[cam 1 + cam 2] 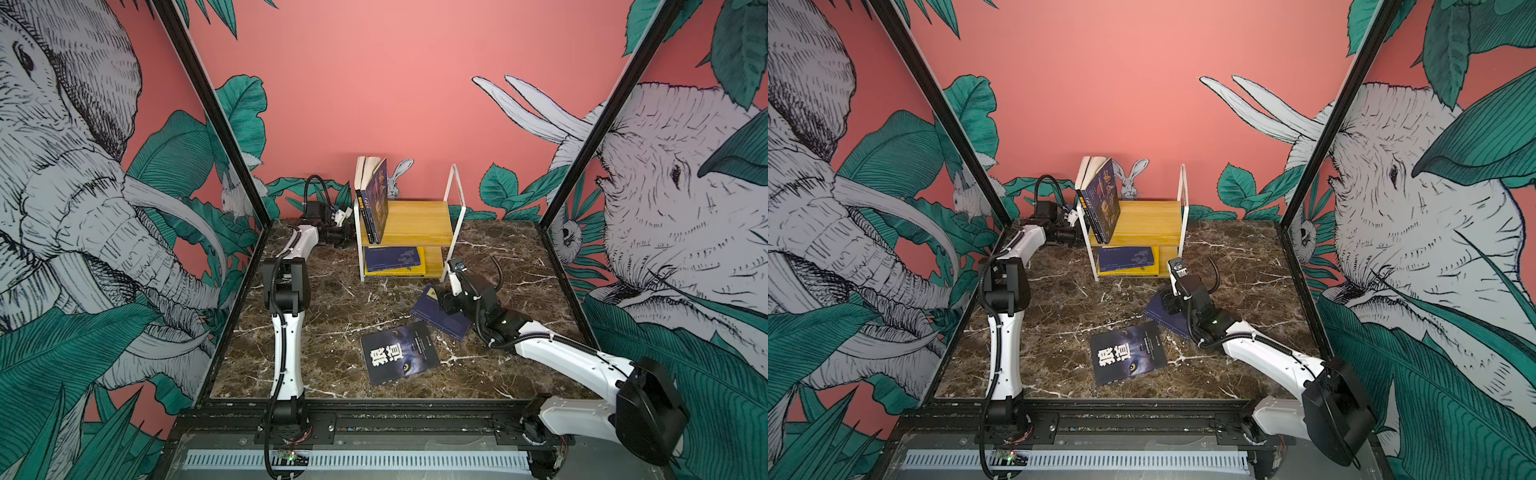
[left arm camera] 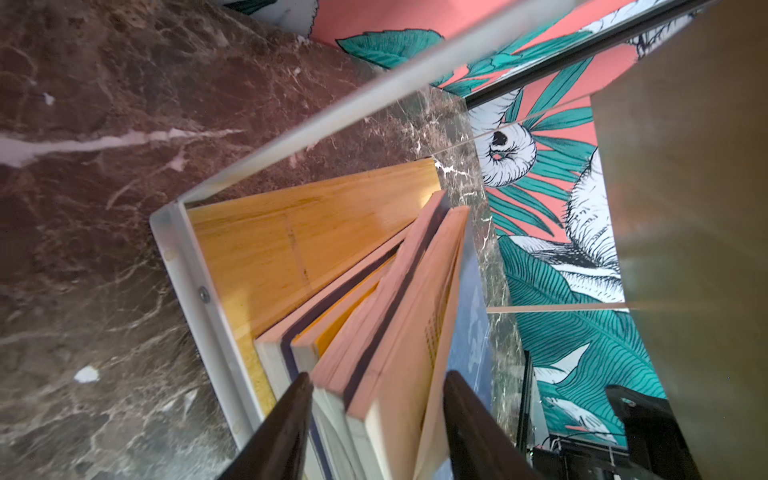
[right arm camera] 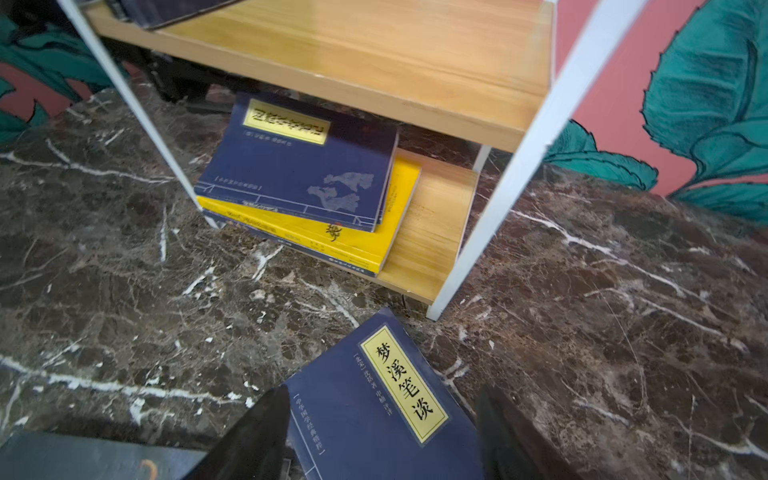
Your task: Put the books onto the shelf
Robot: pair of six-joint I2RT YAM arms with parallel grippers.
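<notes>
Left gripper (image 2: 378,376): spread, set astride the stacked books (image 1: 376,199) on the lower board of the shelf (image 1: 419,222).
Right gripper (image 3: 383,390): spread, held over a navy book (image 3: 353,432) lying on the desk (image 1: 332,307).
Lower tier: navy volume (image 3: 299,166) stacked on yellow volume (image 3: 365,232).
Desk front: white-lettered book (image 1: 399,357) laid flat.
</notes>
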